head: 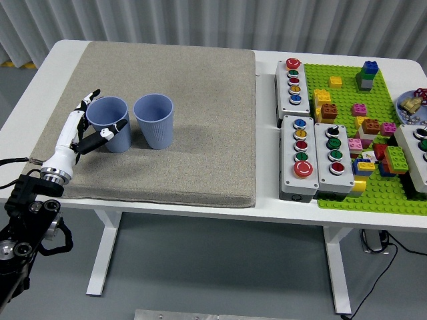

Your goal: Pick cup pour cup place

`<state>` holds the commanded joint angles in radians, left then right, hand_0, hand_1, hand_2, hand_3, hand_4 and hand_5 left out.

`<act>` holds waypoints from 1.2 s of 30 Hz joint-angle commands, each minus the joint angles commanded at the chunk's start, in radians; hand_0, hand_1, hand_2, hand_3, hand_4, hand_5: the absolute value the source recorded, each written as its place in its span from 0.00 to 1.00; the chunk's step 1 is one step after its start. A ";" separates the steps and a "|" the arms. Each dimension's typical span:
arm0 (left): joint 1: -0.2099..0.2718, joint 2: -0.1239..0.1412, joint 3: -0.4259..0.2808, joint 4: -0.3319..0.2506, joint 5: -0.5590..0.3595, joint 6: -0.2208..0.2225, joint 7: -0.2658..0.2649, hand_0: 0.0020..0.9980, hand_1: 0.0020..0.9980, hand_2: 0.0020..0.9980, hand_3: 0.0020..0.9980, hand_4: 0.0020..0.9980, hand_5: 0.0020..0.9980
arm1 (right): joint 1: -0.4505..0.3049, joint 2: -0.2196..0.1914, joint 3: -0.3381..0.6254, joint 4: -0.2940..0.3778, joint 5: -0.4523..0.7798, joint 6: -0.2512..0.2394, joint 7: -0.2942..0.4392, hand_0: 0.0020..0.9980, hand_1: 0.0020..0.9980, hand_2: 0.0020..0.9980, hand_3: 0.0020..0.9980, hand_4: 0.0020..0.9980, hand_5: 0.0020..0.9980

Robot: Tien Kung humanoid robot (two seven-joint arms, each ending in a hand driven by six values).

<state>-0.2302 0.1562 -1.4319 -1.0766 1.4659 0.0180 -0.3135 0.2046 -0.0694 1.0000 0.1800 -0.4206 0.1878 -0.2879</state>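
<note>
Reaching in from the table's near left corner, the left hand (85,127) sits against the left cup (108,124), its white fingers (89,101) spread open along the cup's left side and the thumb lying across the near wall, so the hand cups the vessel loosely without a firm clamp that can be confirmed. That left cup stands upright on the grey mat (200,80), close to the mat's left edge and toward its near half. Just beside it, to the right and not touching, stands the second cup (154,121), also upright, blue like the first, its mouth open upward. The mat covers the left and middle of the white table (267,60). Along the table's right side lie three button boxes (303,157) set near the mat's right edge, and beyond them a green baseplate (347,193) carrying scattered coloured bricks. At the far right edge a small dish (412,107) holds small items too small to tell.
</note>
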 joint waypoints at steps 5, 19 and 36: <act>0.013 0.010 -0.012 -0.037 0.004 0.002 0.003 0.81 0.87 0.99 1.00 1.00 0.52 | -0.004 0.001 0.001 0.000 -0.004 -0.001 0.000 0.74 0.70 0.74 0.60 0.13 0.22; -0.004 0.086 -0.144 -0.307 -0.049 0.068 0.051 0.84 0.85 0.97 0.99 1.00 0.56 | -0.014 0.002 0.002 0.000 -0.005 -0.004 -0.001 0.74 0.70 0.74 0.60 0.13 0.22; -0.307 0.150 -0.323 -0.343 -0.207 0.092 0.069 0.82 0.84 0.96 0.97 1.00 0.68 | -0.004 -0.008 -0.010 0.000 0.017 -0.011 0.009 0.74 0.69 0.74 0.60 0.13 0.21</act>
<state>-0.5370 0.3065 -1.7551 -1.4197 1.2591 0.1100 -0.2445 0.2008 -0.0776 0.9899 0.1800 -0.4035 0.1767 -0.2791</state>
